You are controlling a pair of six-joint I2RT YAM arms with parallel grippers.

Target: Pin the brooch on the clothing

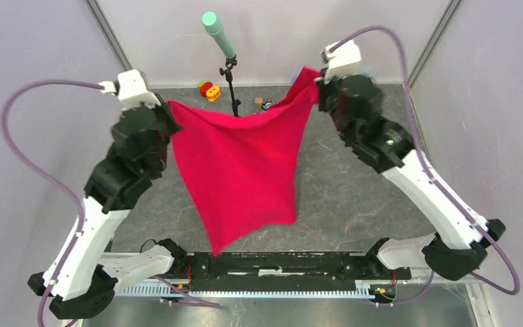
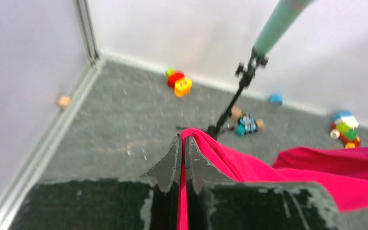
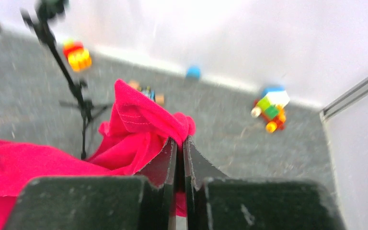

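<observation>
The red-pink T-shirt hangs in the air, stretched between my two grippers, its lower end dangling towards the arm bases. My left gripper is shut on the shirt's left corner; in the left wrist view the fabric runs between the closed fingers. My right gripper is shut on the shirt's right corner, with bunched cloth at the closed fingertips. The brooch is not in view.
A black stand with a green-tipped microphone rises behind the shirt. Small coloured toy blocks lie by the back wall, with more blocks towards the right and a small toy near the stand's foot. A grey stone-patterned surface covers the floor.
</observation>
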